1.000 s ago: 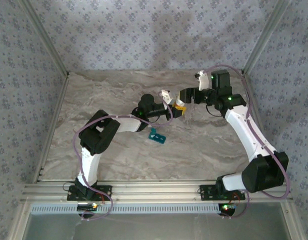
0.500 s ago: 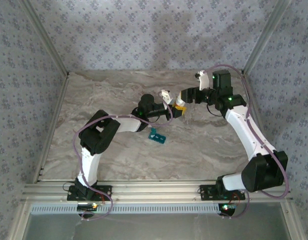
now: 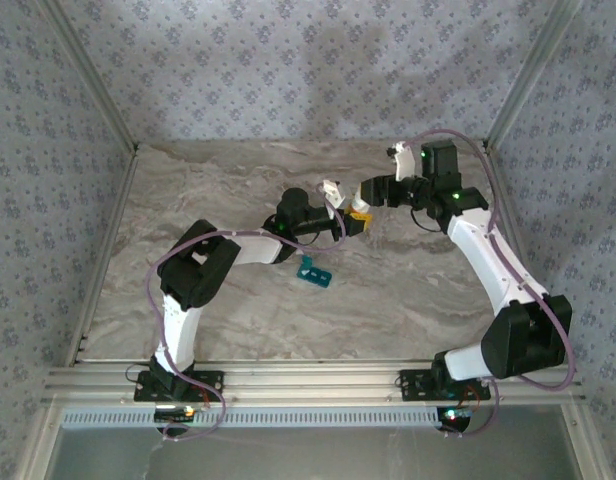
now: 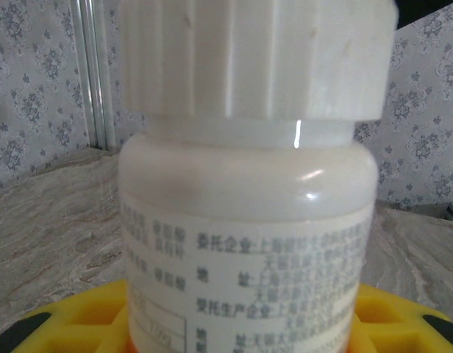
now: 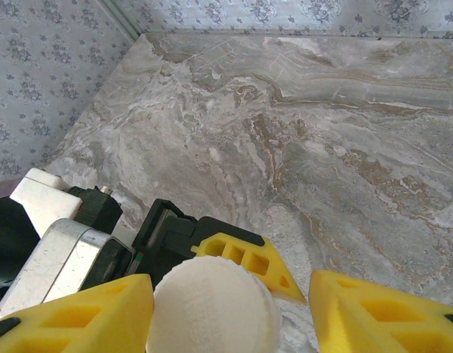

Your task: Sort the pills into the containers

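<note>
A white pill bottle (image 4: pixel 248 191) with a ribbed cap stands upright between the yellow fingers (image 4: pixel 79 323) of my left gripper (image 4: pixel 245 323), which is shut on its body. My right gripper (image 5: pixel 232 309) straddles the bottle's cap (image 5: pixel 215 305) from above. Its left finger (image 5: pixel 87 312) is against the cap and its right finger (image 5: pixel 381 309) stands clear of it. From above, both grippers (image 3: pixel 356 215) (image 3: pixel 368 192) meet at mid-table. The teal containers (image 3: pixel 314 271) lie on the table just in front of them. The pills are out of view.
The marble table (image 3: pixel 208 190) is bounded by patterned walls on three sides and a metal rail at the near edge. Both arms reach inward and meet over the table's centre.
My right gripper's jaws have narrowed around the bottle cap and its arm has shifted slightly. The left arm and the bottle have stayed put.
</note>
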`<control>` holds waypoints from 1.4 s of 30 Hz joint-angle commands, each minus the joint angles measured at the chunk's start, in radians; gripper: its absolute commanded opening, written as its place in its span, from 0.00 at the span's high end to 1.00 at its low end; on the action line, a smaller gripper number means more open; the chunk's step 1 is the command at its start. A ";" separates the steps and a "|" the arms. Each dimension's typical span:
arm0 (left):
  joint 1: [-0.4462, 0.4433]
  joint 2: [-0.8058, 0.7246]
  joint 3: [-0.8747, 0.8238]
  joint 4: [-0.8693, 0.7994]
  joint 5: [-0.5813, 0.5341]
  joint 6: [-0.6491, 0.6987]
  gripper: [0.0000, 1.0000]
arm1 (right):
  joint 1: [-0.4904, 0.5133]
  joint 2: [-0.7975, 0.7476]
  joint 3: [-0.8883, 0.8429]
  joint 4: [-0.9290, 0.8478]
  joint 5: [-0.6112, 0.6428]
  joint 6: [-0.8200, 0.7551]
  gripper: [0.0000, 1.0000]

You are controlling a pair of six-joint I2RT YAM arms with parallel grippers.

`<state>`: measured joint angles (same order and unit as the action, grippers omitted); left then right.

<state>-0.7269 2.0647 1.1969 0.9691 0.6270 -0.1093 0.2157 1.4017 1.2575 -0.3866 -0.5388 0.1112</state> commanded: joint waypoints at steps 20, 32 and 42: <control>-0.005 -0.016 0.023 0.026 0.005 -0.006 1.00 | 0.089 0.014 -0.049 0.038 0.164 0.153 0.60; -0.004 -0.014 0.023 0.029 0.004 -0.007 1.00 | 0.163 -0.014 -0.121 0.068 0.364 0.312 0.59; -0.005 -0.012 0.023 0.031 0.002 -0.006 1.00 | 0.101 -0.043 -0.019 0.038 0.248 0.342 0.43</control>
<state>-0.7223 2.0727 1.1957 0.9180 0.6125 -0.1169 0.3355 1.3865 1.1835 -0.3069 -0.2329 0.4301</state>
